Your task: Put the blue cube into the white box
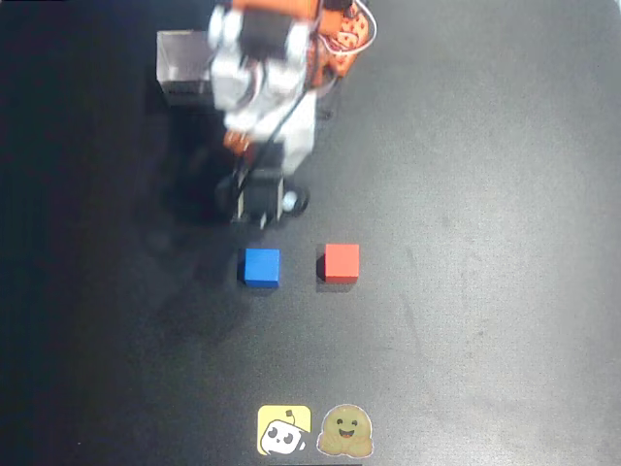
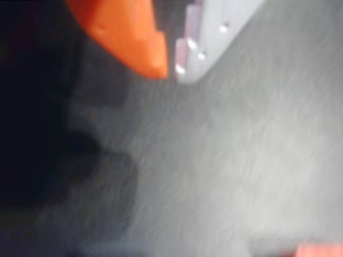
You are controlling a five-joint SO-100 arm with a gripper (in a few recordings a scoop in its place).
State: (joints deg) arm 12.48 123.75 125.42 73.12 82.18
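One arm reaches down, its claw [image 2: 170, 67] nearly closed and empty, just above the blue cube [image 1: 261, 267].

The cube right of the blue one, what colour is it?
Red. The red cube shows best in the overhead view, beside the blue cube.

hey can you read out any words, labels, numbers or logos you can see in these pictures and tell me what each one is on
No words or numbers can be read here.
White box: no print can be made out in the overhead view.
Yellow sticker on the table: a cartoon face, no text.
Tan sticker beside it: a smiling face, no text.
Blue cube, red cube: plain faces.
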